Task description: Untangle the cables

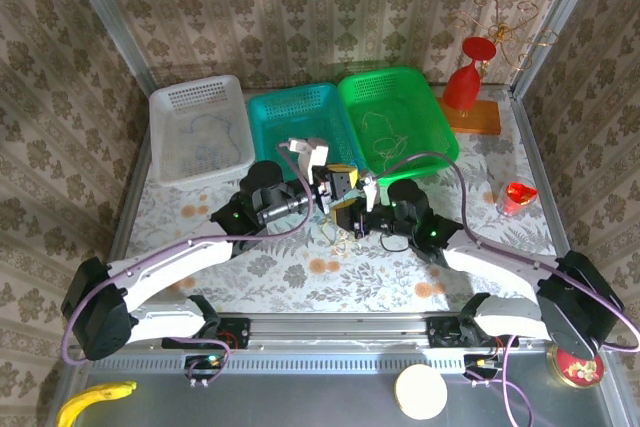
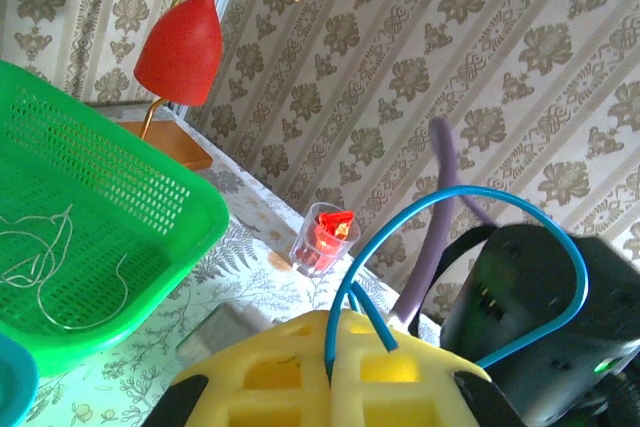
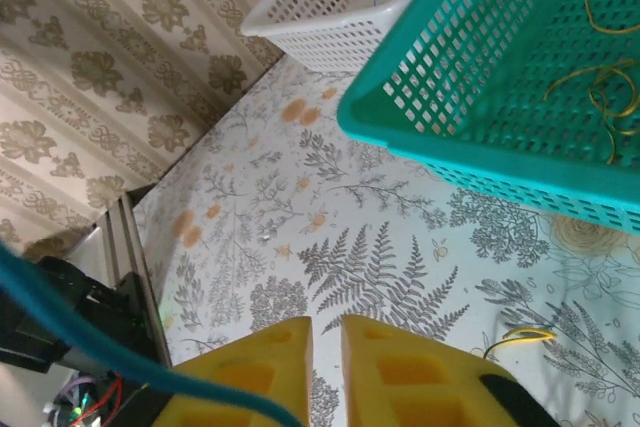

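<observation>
Left tool [image 2: 330, 377]: yellow.
Right tool [image 3: 325, 367]: yellow.
Wallpaper [image 1: 300, 7]: beige stripes, grey-brown floral medallions.
Tabletop [image 3: 380, 257]: white, with a grey fern print and orange blooms.
White basket [image 1: 200, 92]: white mesh, beyond the left tool.
Teal basket [image 3: 450, 147]: teal mesh.
Green basket [image 2: 150, 187]: bright green mesh.
Cables [image 3: 600, 97]: brown-yellow in the teal basket, pale cream in the green, bluish in the white.
Goblet [image 2: 180, 47]: red, on a gold stand.
Cup [image 2: 322, 237]: clear, red inside.
Arms [image 1: 170, 277]: white, black joints, lilac cords.
Banana [image 1: 95, 402]: yellow.
</observation>
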`<state>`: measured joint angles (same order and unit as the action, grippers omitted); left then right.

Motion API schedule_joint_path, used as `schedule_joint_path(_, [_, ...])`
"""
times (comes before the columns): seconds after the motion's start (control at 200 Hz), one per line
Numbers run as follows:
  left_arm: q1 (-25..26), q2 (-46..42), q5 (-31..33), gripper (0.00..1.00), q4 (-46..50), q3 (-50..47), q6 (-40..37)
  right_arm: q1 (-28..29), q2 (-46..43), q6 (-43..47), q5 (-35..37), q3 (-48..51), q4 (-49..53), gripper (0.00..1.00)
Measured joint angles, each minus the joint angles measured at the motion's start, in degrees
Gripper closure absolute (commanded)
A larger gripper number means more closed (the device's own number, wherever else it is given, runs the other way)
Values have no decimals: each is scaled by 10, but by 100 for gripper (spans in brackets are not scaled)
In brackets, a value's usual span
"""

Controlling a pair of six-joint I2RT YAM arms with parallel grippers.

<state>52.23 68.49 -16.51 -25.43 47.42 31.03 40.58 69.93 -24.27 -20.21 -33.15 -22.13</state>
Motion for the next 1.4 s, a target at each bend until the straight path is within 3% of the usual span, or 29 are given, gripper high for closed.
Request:
schedule_joint_path(0.21, [-1,-17,15,100,2,7,18,0,3,-12,30,66,-51,89])
schedule_joint_path(0.615, [-39,-49,11,100,12,70,49,0,12,-49,96,171,-83,82])
schedule_joint_path(0.82, [-78,-63,2,100,41,75,52,0,3,-61,109,171,-79,67])
schedule_joint_path(0.98, [-166,-87,-8,100,93,75,51,0,-51,-64,111,161,-30,53])
schedule_joint_path(1.115, [-277,-106,-23,100,140,76,45,0,-99,-66,111,128,22,44])
schedule_joint_path(1.4, [-529,-65,-81,100,163,79,39,-5,-136,-74,110,64,123,38])
